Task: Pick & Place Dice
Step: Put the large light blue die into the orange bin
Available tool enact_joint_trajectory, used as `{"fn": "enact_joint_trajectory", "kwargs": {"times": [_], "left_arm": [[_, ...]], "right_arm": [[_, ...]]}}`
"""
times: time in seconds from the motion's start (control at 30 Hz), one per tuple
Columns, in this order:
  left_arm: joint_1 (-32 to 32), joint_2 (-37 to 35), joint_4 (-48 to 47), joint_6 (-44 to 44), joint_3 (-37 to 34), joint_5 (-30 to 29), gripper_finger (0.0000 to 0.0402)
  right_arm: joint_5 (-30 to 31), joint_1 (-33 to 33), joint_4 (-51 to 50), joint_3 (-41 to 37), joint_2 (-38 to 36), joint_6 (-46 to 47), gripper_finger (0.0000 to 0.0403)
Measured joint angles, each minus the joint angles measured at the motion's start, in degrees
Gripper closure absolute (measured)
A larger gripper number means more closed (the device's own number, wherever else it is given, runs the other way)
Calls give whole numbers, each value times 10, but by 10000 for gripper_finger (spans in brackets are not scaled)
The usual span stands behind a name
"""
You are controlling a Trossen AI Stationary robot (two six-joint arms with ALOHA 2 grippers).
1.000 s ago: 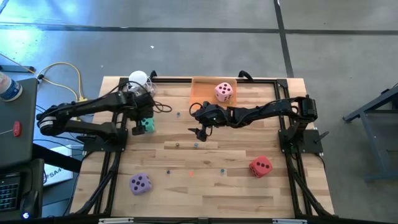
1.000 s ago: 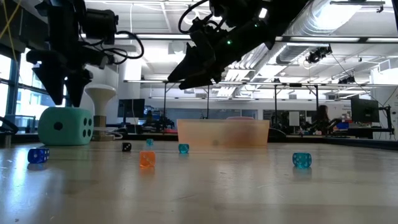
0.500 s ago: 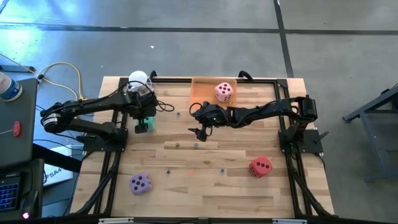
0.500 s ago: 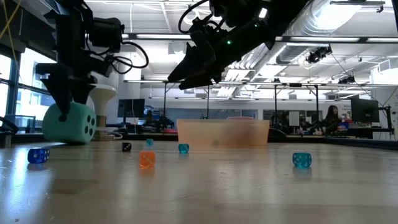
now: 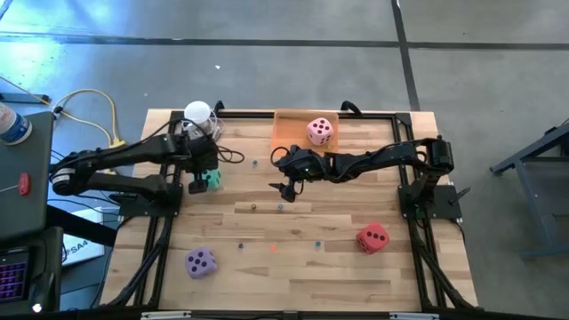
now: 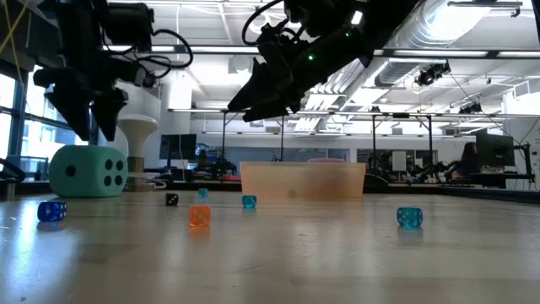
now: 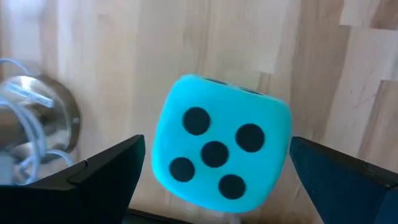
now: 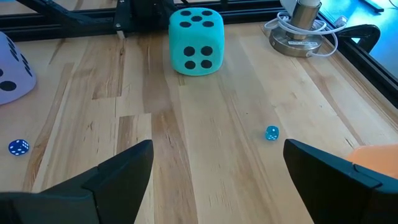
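Five pips atop teal die [image 7: 221, 152] under released left end effector [image 5: 202, 180].

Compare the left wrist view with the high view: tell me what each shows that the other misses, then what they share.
Only the left wrist view shows the teal die's five-pip face, framed between the open left gripper's fingers. Only the high view shows the pink die in the orange tray, the purple die, the red die and the right gripper hovering mid-table. Both show the teal die on the wooden table beside the white lamp's base.
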Motion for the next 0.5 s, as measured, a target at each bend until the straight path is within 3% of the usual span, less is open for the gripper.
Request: {"fn": "enact_joint_trajectory", "kwargs": {"times": [0.1,0.5], "left_arm": [[2,-1,0,-11,0,-20,12],[3,32,1,40,0,1,12]], "right_arm": [[0,0,0,0,0,0,50],[0,0,0,0,0,2,50]]}}
